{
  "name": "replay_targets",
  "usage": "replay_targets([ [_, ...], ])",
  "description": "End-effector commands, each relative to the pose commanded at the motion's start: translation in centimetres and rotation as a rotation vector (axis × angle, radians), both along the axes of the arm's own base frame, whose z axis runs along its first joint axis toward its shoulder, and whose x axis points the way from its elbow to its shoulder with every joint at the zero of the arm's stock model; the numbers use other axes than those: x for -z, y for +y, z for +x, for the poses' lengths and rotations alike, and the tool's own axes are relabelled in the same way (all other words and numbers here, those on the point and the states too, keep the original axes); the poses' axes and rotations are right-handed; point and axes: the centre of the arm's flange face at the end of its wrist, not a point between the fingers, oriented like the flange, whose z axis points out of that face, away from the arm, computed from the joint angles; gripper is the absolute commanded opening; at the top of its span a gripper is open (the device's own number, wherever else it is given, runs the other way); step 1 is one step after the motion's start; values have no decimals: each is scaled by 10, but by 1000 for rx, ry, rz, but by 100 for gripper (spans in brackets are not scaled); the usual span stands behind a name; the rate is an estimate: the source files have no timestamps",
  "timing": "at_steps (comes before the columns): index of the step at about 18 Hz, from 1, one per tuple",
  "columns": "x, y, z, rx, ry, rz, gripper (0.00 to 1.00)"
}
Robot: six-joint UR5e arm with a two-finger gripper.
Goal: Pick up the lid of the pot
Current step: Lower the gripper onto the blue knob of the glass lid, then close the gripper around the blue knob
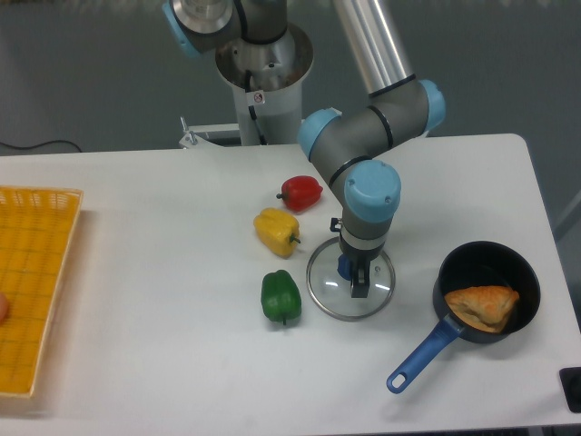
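Note:
A round glass pot lid (350, 281) with a metal rim lies flat on the white table, right of centre. Its blue knob (346, 267) sits at the middle of the lid. My gripper (355, 272) points straight down over the lid, its dark fingers (360, 282) set around the knob. The wrist hides most of the knob, and I cannot tell whether the fingers press on it. The lid rests on the table.
A red pepper (301, 192), a yellow pepper (276, 231) and a green pepper (280, 296) lie left of the lid. A black pan (508, 270) with a blue handle (425, 354) holds a pastry (482, 306) at right. A yellow basket (36, 286) stands at far left.

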Motion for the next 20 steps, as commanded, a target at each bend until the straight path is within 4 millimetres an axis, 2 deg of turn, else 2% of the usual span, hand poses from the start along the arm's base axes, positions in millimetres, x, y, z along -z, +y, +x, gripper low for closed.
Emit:
replay_targets([
  [10,0,4,4,-11,3,-1,95],
  [17,0,4,4,-14,3,-1,74],
  [20,0,4,4,-14,3,-1,72],
])
